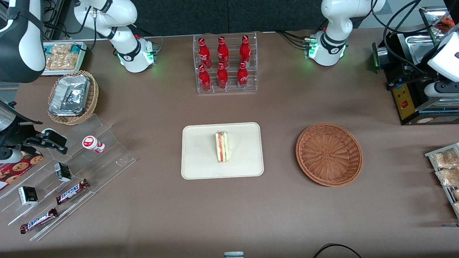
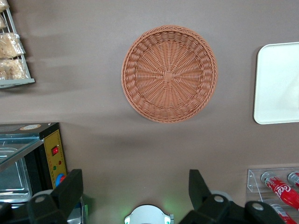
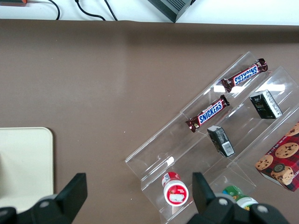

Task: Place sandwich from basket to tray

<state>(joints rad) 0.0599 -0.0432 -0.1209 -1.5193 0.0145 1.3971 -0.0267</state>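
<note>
The sandwich (image 1: 222,146) stands on its edge on the cream tray (image 1: 200,161), near the tray's middle. The reddish-brown woven basket (image 1: 329,154) sits empty beside the tray, toward the working arm's end of the table. My left gripper (image 2: 134,189) hangs high above the table, open, with nothing between its black fingers (image 2: 70,190). It is farther from the front camera than the basket (image 2: 169,73) and close to the arm's own base (image 2: 148,215). Only an edge of the tray (image 2: 278,84) shows in the left wrist view, and the sandwich is out of that view.
A clear rack of red bottles (image 1: 226,64) stands farther from the front camera than the tray. A black machine (image 1: 416,89) and a rack of snack packets (image 1: 446,168) sit at the working arm's end. A stepped acrylic rack (image 1: 61,179) and a pale foil-filled basket (image 1: 73,96) lie toward the parked arm's end.
</note>
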